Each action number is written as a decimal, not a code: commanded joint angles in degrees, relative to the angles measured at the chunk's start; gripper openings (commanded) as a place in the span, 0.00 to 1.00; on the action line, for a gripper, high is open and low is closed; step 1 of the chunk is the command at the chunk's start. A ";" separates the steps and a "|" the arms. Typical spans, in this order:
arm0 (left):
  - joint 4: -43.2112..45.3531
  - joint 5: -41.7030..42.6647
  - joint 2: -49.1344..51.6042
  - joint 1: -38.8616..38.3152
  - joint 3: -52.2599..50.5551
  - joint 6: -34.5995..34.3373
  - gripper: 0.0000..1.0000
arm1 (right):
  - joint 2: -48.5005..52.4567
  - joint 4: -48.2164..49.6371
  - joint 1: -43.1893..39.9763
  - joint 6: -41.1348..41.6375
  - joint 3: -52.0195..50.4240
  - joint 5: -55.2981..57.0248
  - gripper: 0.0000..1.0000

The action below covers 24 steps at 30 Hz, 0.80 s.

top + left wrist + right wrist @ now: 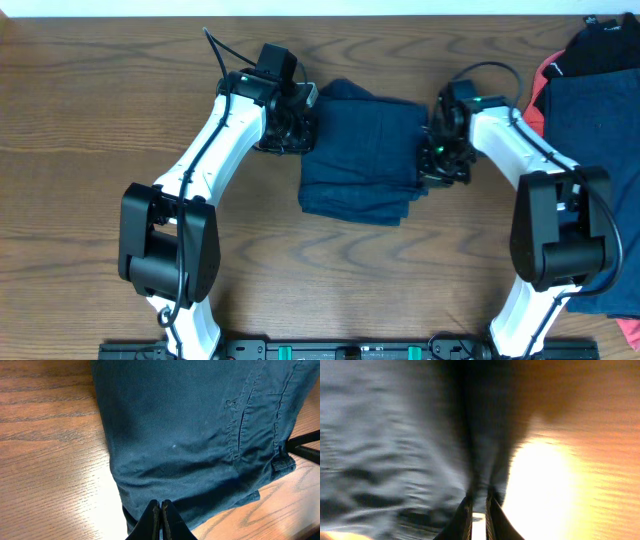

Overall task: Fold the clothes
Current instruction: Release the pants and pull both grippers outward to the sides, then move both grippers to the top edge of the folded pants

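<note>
A folded plain navy garment (360, 150) lies in the middle of the table. It also shows in the left wrist view (200, 435), with a seam and a belt loop. My left gripper (300, 125) is at its left edge, jaws (161, 504) shut tight with no cloth between them. My right gripper (430, 160) is at its right edge. The right wrist view is blurred; there the jaws (479, 502) stand a narrow gap apart with the dark edge fold (485, 435) at their tips. More clothes are piled at the far right: black (600, 45), coral-red (541, 82) and navy (590, 130).
The brown wooden table (100, 120) runs left of the garment and in front of it. The pile at the right reaches the table's right edge beside my right arm. A black rail (350, 350) runs along the front edge.
</note>
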 commanded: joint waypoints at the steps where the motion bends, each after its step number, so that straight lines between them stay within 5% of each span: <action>1: -0.31 -0.13 0.02 0.20 -0.11 1.25 0.06 | 0.61 -2.08 -1.62 0.44 1.57 3.74 0.09; 12: 1.99 4.37 0.02 0.13 -0.11 4.50 0.06 | 0.59 0.74 -1.68 -0.24 14.38 -1.31 0.19; 24: 23.67 8.92 0.98 0.02 -0.11 5.38 0.06 | 6.32 20.50 -0.28 1.20 14.51 -10.56 0.17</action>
